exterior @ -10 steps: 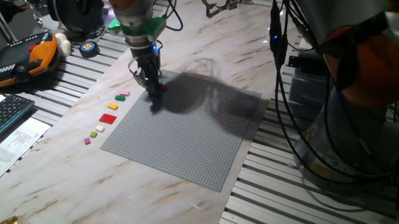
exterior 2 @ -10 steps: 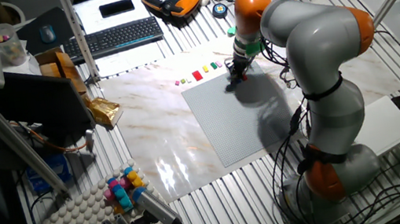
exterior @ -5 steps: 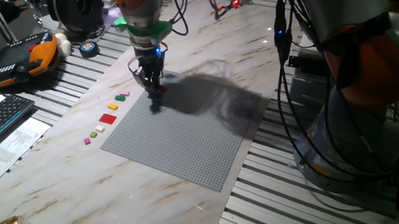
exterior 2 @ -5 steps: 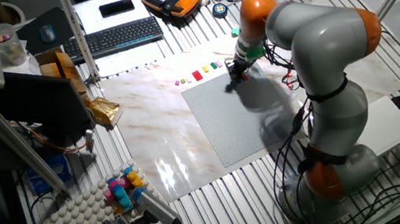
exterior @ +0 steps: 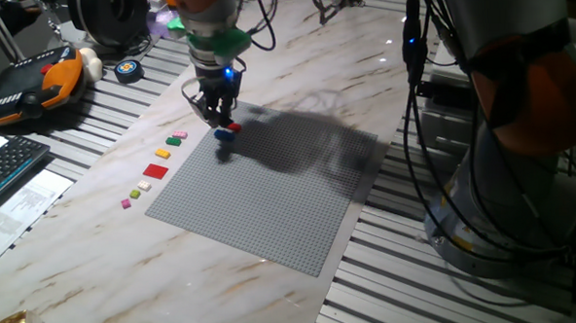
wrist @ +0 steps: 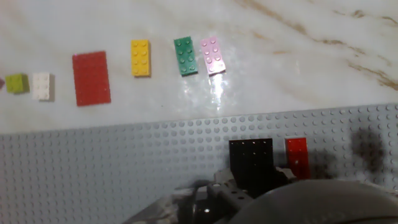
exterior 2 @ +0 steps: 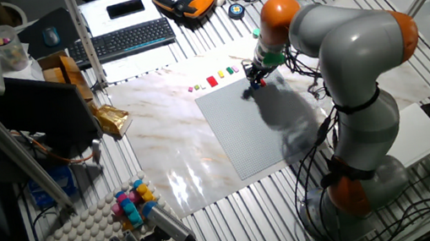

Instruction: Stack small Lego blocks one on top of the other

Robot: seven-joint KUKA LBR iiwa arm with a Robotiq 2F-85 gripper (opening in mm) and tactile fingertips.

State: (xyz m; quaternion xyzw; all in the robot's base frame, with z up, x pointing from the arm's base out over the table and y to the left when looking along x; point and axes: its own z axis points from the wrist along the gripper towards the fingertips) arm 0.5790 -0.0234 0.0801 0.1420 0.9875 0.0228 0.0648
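Note:
My gripper (exterior: 218, 114) hangs just above the left far corner of the grey studded plate (exterior: 270, 196). In the hand view a black-looking block (wrist: 250, 160) sits between the fingers, close to the camera, so the gripper looks shut on it. A red block (wrist: 297, 157) lies on the plate right beside it. The fixed view shows the red block (exterior: 231, 129) with a blue block (exterior: 220, 134) against it, just below the fingertips. The blue block is the black-looking one in the hand view. The other fixed view shows the gripper (exterior 2: 254, 76) at the plate's far edge.
A row of loose pieces lies on the marble left of the plate: a wider red piece (wrist: 91, 77), yellow (wrist: 140, 58), green (wrist: 185, 55), pink (wrist: 212, 55), white (wrist: 41, 86). A keyboard (exterior: 1, 169) and an orange pendant (exterior: 27, 85) lie further left. Cables hang at the right.
The gripper has risen a little off the plate, and the red and blue blocks now show below its tips. The arm's elbow has swung slightly.

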